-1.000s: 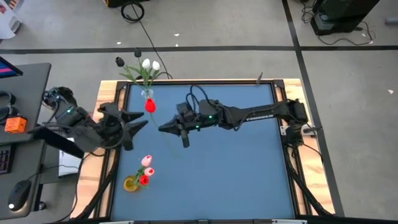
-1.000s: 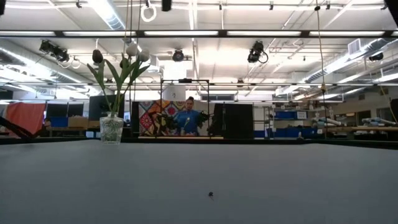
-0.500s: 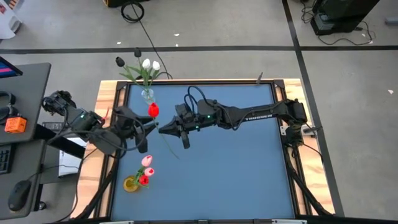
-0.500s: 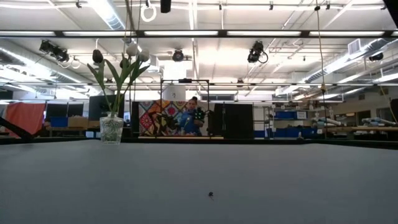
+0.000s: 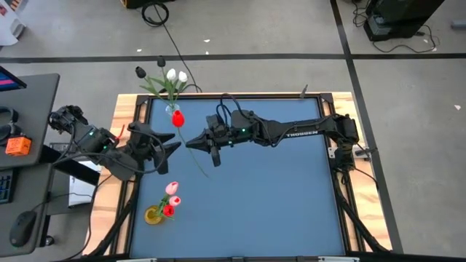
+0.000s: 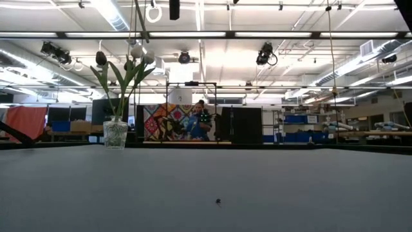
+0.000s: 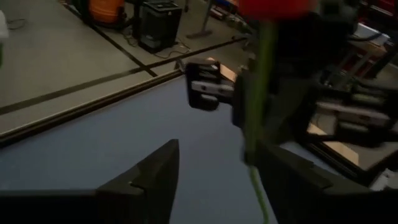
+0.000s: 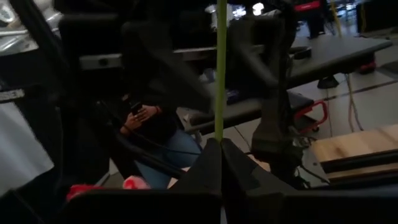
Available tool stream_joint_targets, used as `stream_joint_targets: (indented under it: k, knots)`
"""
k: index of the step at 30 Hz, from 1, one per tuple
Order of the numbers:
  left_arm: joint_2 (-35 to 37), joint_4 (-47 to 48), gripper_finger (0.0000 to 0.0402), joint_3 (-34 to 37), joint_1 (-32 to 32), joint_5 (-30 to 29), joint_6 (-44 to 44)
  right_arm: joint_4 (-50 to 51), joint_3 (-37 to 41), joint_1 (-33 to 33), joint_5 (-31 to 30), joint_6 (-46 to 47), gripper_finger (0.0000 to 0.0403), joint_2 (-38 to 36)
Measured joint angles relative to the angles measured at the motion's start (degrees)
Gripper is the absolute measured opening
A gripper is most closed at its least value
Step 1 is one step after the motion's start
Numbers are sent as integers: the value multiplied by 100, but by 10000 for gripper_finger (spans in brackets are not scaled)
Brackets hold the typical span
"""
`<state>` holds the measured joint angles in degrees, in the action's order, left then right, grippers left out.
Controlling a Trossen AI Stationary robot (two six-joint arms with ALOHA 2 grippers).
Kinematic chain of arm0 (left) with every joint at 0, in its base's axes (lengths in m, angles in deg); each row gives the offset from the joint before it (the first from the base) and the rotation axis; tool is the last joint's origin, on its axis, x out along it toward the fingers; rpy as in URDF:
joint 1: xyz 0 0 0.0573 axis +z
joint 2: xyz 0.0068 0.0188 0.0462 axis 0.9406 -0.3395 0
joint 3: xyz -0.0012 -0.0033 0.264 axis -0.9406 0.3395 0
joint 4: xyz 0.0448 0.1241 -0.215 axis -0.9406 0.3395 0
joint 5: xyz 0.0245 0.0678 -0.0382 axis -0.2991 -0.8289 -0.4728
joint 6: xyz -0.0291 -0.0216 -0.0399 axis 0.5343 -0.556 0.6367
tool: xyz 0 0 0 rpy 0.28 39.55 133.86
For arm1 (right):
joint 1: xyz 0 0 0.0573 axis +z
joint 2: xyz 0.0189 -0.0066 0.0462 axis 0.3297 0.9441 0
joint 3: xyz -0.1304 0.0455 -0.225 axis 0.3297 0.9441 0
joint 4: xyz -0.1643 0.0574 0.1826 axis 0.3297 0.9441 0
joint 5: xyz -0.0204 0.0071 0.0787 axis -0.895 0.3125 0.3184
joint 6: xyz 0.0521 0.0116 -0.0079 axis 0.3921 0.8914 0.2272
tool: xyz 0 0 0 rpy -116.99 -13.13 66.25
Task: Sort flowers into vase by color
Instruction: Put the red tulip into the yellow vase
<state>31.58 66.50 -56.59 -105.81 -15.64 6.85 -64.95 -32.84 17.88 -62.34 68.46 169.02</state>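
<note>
My right gripper [image 5: 194,143] is over the table's far left part, shut on a red tulip [image 5: 177,118] with a long green stem [image 5: 200,161]. My left gripper [image 5: 173,144] is open just left of it. In the left wrist view the stem [image 7: 254,124] stands between its two fingers [image 7: 155,177], close to one of them. A clear vase [image 5: 172,110] at the far left edge holds white and dark tulips [image 6: 132,55]. A yellow vase [image 5: 153,215] at the near left holds pink and red tulips [image 5: 172,198]. My right gripper pinches the tulip's stem [image 8: 219,134] between its two fingertips, about midway along it. The fingers come level from the table's right side and lie across the stem. The tulip is lifted clear, its head toward the far left and its stem end [image 5: 207,175] trailing toward the near side. My left gripper's fingers stand on either side of the stem; I cannot tell whether one touches it.
A wooden frame [image 5: 124,131] borders the blue table top. A desk with a keyboard and mouse [image 5: 22,225] stands left of the table. A person [image 6: 196,122] sits in the room beyond the far edge. The table's right half shows only bare blue surface [image 5: 291,204].
My left gripper has gone toward the table's right, up to the stem of the red tulip, staying open. My right gripper has carried the tulip a little toward the far edge, so the red head now lies nearer the clear vase.
</note>
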Motion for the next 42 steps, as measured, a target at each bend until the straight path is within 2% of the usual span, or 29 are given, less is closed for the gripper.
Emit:
stream_joint_targets:
  k: [3,7,17,24,29,32,36,42]
  knots:
    - [-61,-142,231,0,219,33,-153,77,0,-2,110,-132,3,0]
    - [-96,-453,217,0,435,202,-426,161,2,-28,136,-165,3,0]
    - [-91,-831,108,0,583,232,-600,316,2,-153,298,-159,3,-8]
    - [-88,-839,12,0,598,232,-694,535,4,-151,280,-156,4,-7]
    - [-88,-806,4,0,598,228,-714,869,4,-151,207,-3,19,-7]
    - [-88,-713,3,0,598,220,-716,1090,4,-151,-34,139,39,-7]
    - [-103,-641,2,0,598,180,-708,1117,7,-151,-62,29,66,-7]
    - [-244,-609,1,-4,527,116,-609,1115,7,-161,-85,-47,69,-7]
